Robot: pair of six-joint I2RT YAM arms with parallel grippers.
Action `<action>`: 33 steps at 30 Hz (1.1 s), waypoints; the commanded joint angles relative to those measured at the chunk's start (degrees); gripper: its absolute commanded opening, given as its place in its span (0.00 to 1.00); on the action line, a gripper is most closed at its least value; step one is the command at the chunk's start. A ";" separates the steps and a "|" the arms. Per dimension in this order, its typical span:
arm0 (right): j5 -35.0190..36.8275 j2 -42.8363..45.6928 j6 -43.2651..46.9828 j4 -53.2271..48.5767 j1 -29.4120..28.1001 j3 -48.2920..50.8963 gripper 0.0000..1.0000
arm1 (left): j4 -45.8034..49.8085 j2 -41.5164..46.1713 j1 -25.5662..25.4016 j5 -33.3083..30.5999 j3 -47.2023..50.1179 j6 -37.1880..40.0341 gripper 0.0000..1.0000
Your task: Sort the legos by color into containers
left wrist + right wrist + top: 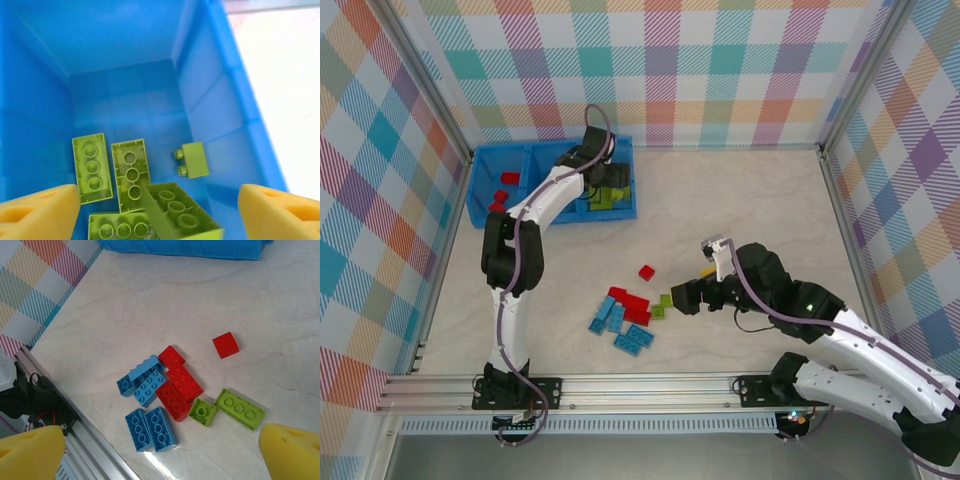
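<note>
Our left end effector [160, 212] hangs over the tray [220, 100], its pads wide apart with nothing between them. Directly beneath it, in the tray's end compartment, lie five green bricks [131, 174], one tilted across its neighbours. Our right end effector [160, 452] is likewise spread and empty above the table [150, 300]. Just ahead of it sit blue bricks [150, 427], red bricks [180, 385] and two loose green bricks [239, 409]. A lone red brick [225, 345] lies farther beyond.
</note>
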State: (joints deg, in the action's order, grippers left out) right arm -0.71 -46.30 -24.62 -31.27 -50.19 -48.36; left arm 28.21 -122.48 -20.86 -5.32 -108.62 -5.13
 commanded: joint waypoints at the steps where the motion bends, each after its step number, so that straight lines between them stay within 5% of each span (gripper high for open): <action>1: -0.69 -1.74 0.17 2.63 0.18 -0.55 1.00 | -1.38 9.15 -0.12 1.93 2.75 -1.16 0.84; 7: 1.18 -3.60 0.19 5.51 0.18 0.10 1.00 | -3.82 23.89 -4.99 5.62 16.57 -3.61 0.84; 14: 4.13 -2.78 -0.06 5.72 0.27 1.61 1.00 | -4.72 35.62 -17.03 3.41 33.98 -4.50 0.84; 22: 3.44 0.32 -0.51 7.60 0.52 4.15 1.00 | -5.38 26.69 -21.98 -0.27 38.84 -5.25 0.84; 33: 3.16 0.99 -1.46 6.42 0.52 4.62 1.00 | -3.57 12.55 -22.44 5.34 33.62 -2.53 0.77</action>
State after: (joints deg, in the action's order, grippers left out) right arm 2.52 -46.37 -25.10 -25.74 -49.82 -44.64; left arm 23.79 -109.01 -42.74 -1.63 -72.95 -8.60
